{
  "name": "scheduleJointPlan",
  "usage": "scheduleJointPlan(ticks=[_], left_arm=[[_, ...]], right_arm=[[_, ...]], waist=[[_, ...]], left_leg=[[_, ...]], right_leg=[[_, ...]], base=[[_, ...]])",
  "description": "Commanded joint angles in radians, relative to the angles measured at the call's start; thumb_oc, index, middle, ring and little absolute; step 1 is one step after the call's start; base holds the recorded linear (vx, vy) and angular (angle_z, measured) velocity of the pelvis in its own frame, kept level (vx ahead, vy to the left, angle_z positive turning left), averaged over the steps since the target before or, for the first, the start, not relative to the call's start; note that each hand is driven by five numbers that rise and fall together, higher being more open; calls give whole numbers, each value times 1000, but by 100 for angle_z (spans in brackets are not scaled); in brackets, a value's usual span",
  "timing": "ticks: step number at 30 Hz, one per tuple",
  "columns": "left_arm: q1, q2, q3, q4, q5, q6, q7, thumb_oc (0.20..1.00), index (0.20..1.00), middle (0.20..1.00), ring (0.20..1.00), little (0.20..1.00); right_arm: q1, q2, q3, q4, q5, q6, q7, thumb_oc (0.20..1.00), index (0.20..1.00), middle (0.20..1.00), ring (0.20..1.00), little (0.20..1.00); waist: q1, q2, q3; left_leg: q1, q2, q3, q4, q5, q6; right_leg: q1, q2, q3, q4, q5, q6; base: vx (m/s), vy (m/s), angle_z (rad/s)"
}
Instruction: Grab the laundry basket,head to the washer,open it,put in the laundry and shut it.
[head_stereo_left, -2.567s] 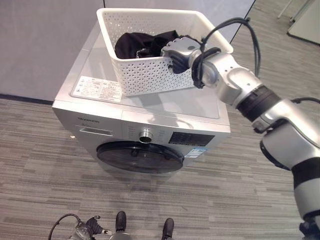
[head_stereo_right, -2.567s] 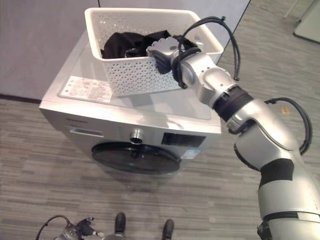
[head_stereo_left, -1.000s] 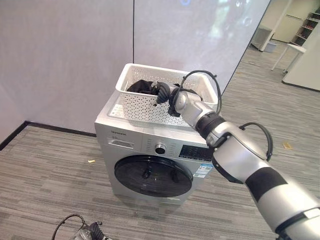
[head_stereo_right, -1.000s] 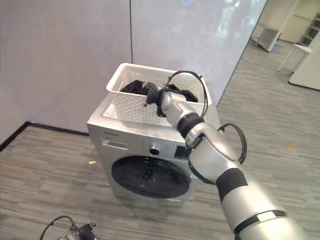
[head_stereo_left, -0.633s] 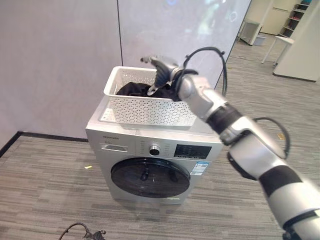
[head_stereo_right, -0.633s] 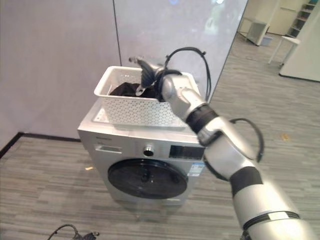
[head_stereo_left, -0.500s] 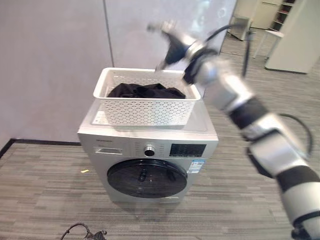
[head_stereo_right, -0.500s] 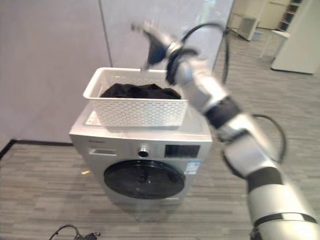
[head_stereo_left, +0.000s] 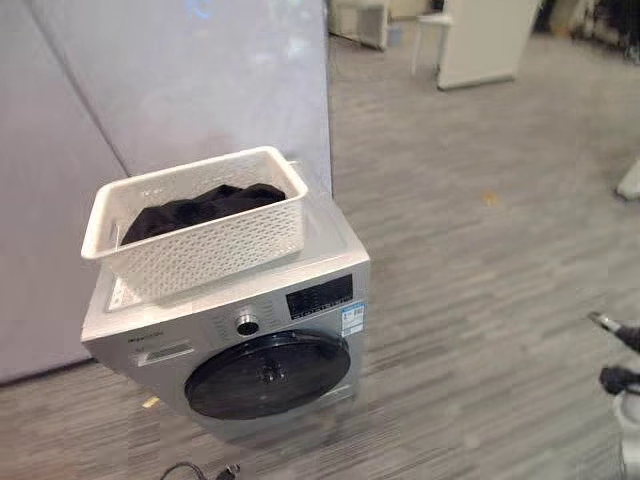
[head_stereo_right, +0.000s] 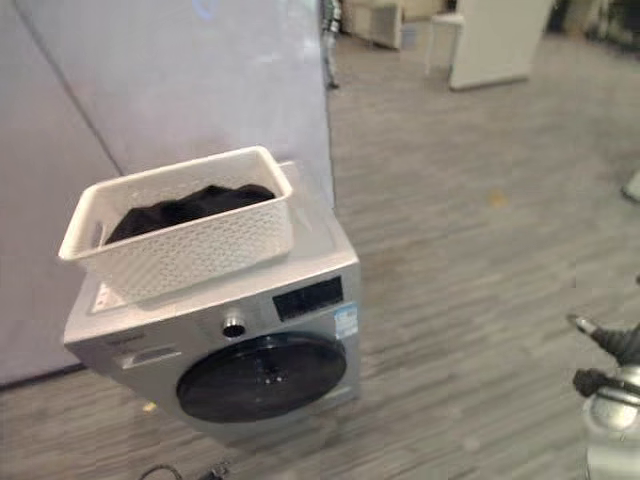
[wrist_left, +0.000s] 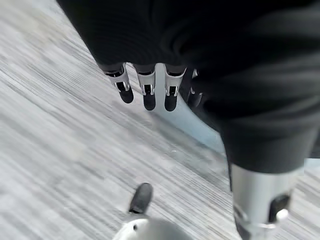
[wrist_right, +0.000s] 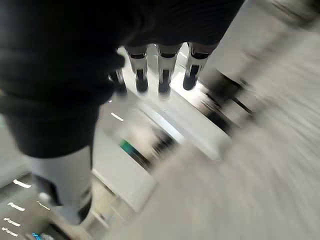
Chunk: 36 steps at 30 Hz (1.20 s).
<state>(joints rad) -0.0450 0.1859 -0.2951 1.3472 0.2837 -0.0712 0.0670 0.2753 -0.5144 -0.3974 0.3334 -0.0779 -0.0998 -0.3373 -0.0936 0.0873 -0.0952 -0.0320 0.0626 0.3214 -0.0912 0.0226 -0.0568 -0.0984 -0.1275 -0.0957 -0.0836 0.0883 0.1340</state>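
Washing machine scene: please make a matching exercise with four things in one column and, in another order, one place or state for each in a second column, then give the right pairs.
Things:
1. laundry basket
2. dark laundry
3. washer door
4. right hand

Places or states:
A. closed, on the front of the washer
B. open, holding nothing
C. standing on top of the washer
D. lying inside the basket

Pairs: 1-C, 2-D, 3-A, 4-B
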Motion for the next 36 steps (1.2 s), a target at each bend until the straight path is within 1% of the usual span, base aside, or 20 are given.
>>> scheduleJointPlan(ticks=[1,2,3,4,5,6,7,8,10,11,12,13,15,18,19,26,28,30,33,36], left_arm=[[-79,38,9,63,11,-7,17,1000,1000,1000,1000,1000],[-78,40,10,64,5,-5,19,1000,1000,1000,1000,1000],[-70,42,5,68,1,-6,18,1000,1000,1000,1000,1000],[-69,42,-2,64,0,-8,14,1000,1000,1000,1000,1000],[-68,43,0,63,0,-8,14,1000,1000,1000,1000,1000],[-67,42,-7,57,-6,-12,12,1000,1000,1000,1000,1000],[-68,43,-9,45,-15,-24,15,1000,1000,1000,1000,1000],[-67,43,-13,35,-16,-30,16,1000,1000,1000,1000,1000],[-67,43,-19,29,-10,-33,21,1000,1000,1000,1000,1000],[-69,43,-30,18,7,-38,23,1000,1000,1000,1000,1000],[-69,44,-30,18,7,-38,23,1000,1000,1000,1000,1000],[-71,42,-40,14,27,-45,26,1000,1000,1000,1000,1000],[-72,45,-49,8,37,-46,21,1000,1000,1000,1000,1000],[-73,45,-62,5,41,-50,16,1000,1000,1000,1000,1000],[-70,45,-71,2,50,-52,12,1000,1000,1000,1000,1000],[-61,47,-83,-7,57,-55,8,1000,1000,1000,1000,1000],[-57,46,-87,-16,53,-56,7,1000,1000,1000,1000,1000],[-56,45,-87,-17,52,-57,7,1000,1000,1000,1000,1000],[-51,41,-97,-24,49,-58,8,1000,1000,1000,1000,1000],[-52,41,-102,-29,49,-57,7,1000,1000,1000,1000,1000]], right_arm=[[-126,103,82,148,368,-106,78,1000,1000,1000,1000,1000],[-119,124,116,194,416,-103,106,1000,1000,1000,1000,1000],[-136,146,166,293,494,-105,142,1000,1000,1000,1000,1000],[-139,154,214,346,514,-81,196,1000,1000,1000,1000,1000],[-144,151,218,354,518,-85,200,1000,1000,1000,1000,1000],[-149,157,272,381,506,-72,227,1000,1000,1000,1000,1000],[-166,160,365,413,450,-59,281,1000,1000,1000,1000,1000],[-168,156,403,385,394,-55,298,1000,1000,1000,1000,1000],[-174,153,425,383,362,-56,303,1000,1000,1000,1000,1000],[-173,119,473,317,261,-53,334,1000,1000,1000,1000,1000],[-173,119,473,317,261,-53,334,1000,1000,1000,1000,1000],[-179,73,520,287,158,-65,356,1000,1000,1000,1000,1000],[-200,40,555,292,104,-63,369,1000,1000,1000,1000,1000],[-228,35,583,312,114,-66,379,1000,1000,1000,1000,1000],[-256,34,617,328,113,-70,395,1000,1000,1000,1000,1000],[-333,50,705,334,141,-74,426,1000,1000,1000,1000,1000],[-374,57,751,346,137,-76,436,1000,1000,1000,1000,1000],[-381,59,756,352,134,-75,435,1000,1000,1000,1000,1000],[-436,54,793,350,67,-72,417,1000,1000,1000,1000,1000],[-462,51,801,343,38,-68,403,1000,1000,1000,1000,1000]], waist=[[14,-108,56],[12,-107,60],[13,-106,65],[13,-103,70],[11,-103,68],[12,-100,73],[13,-99,75],[13,-98,76],[13,-97,77],[11,-98,80],[11,-98,79],[14,-102,80],[22,-105,81],[30,-106,81],[40,-106,82],[68,-101,86],[82,-98,93],[85,-98,94],[102,-96,103],[109,-96,110]], left_leg=[[-12,1,-10,4,32,-10],[-17,3,-5,4,39,-13],[-14,6,0,4,37,-17],[-19,9,4,4,45,-19],[-20,9,5,4,45,-20],[-21,11,7,4,48,-21],[-19,14,11,4,51,-24],[-18,15,14,4,51,-25],[-17,17,16,4,53,-27],[-16,18,17,4,54,-28],[-17,18,16,4,54,-28],[-18,19,14,4,55,-28],[-20,20,9,4,57,-29],[-21,21,5,4,58,-30],[-22,20,-1,4,58,-30],[-28,18,-16,4,60,-31],[-35,16,-25,4,62,-29],[-37,15,-28,4,63,-29],[-48,13,-40,4,65,-27],[-55,13,-46,4,67,-27]], right_leg=[[59,-12,-36,10,48,11],[53,-12,-34,8,54,9],[51,-11,-31,8,52,10],[44,-11,-28,7,57,8],[42,-10,-26,7,58,7],[39,-10,-24,7,60,6],[36,-9,-18,8,62,4],[34,-8,-17,7,62,3],[34,-8,-17,7,61,2],[34,-6,-17,7,59,1],[33,-6,-17,7,60,1],[33,-6,-21,7,58,1],[34,-5,-27,7,57,1],[37,-5,-31,6,54,0],[40,-5,-37,6,51,-1],[43,-9,-53,2,48,-2],[40,-11,-61,1,48,-1],[39,-12,-63,0,48,-1],[35,-14,-72,1,48,-1],[31,-14,-76,1,48,-2]], base=[[-65,-50,1],[-38,-36,-4],[-47,-34,-8],[-21,-20,-11],[-35,-14,-8],[-7,-18,-6],[-4,-22,-4],[8,-21,-9],[-2,-18,-7],[0,0,0],[-12,-33,1],[0,0,0],[-16,-38,2],[-4,-8,1],[0,0,0],[-9,-9,7],[-20,-3,14],[-6,1,5],[-4,0,1],[-14,0,15]])
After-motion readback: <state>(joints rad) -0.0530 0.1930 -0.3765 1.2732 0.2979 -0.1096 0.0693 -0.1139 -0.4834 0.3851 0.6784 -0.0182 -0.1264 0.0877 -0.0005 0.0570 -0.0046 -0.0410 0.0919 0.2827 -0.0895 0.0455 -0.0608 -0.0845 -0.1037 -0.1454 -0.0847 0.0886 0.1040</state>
